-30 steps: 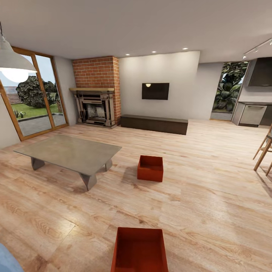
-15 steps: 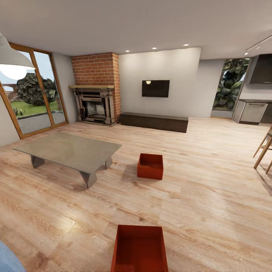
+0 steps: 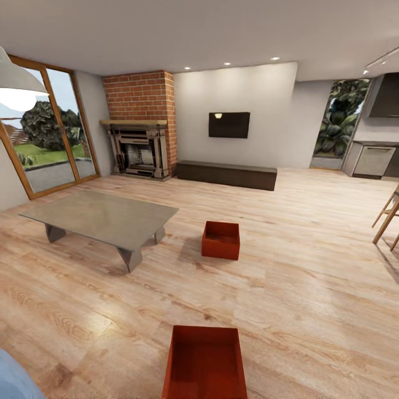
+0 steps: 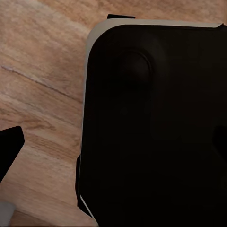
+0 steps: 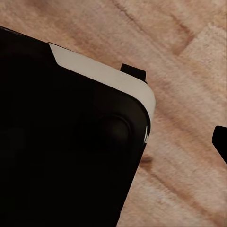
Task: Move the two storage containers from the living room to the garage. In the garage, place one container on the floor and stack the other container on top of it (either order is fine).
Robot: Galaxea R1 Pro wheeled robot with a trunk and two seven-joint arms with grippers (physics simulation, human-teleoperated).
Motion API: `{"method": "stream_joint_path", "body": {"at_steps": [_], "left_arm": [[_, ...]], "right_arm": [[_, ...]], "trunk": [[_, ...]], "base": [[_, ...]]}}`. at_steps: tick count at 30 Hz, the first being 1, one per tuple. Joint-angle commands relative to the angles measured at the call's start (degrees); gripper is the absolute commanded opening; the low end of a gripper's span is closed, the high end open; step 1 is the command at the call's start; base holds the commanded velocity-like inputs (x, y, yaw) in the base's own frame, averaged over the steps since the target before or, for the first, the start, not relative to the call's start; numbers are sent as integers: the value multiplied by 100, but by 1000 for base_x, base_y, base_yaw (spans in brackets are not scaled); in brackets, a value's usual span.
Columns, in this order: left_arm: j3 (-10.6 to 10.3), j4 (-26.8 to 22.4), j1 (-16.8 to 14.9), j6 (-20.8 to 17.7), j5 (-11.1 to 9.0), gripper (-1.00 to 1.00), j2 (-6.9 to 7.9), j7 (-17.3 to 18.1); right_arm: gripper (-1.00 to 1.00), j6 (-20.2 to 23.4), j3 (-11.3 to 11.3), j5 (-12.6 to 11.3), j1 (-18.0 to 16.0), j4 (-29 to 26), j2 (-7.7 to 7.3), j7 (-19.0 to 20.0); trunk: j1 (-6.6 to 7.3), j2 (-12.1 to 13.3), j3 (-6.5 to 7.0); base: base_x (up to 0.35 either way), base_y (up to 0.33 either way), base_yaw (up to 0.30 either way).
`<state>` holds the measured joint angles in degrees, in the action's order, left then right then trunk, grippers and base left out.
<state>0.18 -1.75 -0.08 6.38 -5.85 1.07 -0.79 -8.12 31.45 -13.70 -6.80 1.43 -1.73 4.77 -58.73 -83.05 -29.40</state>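
one box (image 3: 205,366) sat right below the camera, the other (image 3: 221,240) beside the table (image 3: 100,218). both on wood floor (image 3: 310,288). couldn't tell how either arm's jaws stood.

black robot body panel (image 5: 61,142) | pale edge | over wood-plank floor (image 5: 189,71)

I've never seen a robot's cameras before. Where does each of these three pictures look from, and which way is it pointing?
Head view: from the robot's head, looking forward and down across the living room, at the near storage container, the far storage container, the grey table and the brick fireplace.
Left wrist view: from the left arm, facing down at a dark rounded part of the robot over plank floor.
Right wrist view: from the right arm, likewise a dark robot part above the planks.
All three share the light wood floor.
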Motion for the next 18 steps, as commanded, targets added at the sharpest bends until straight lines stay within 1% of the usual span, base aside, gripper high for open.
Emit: {"method": "stream_joint_path", "body": {"at_steps": [1,18], "left_arm": [[-3,-1,-1,13,-56,100,-1,0],[-9,-1,-1,13,-56,100,-2,0]], "right_arm": [[100,-32,37,-62,-6,15,-1,33],[100,-32,37,-72,-6,15,-37,33]], "trunk": [[0,-3,-14],[0,-3,-171]], "base": [[0,0,61],[0,0,70]]}}
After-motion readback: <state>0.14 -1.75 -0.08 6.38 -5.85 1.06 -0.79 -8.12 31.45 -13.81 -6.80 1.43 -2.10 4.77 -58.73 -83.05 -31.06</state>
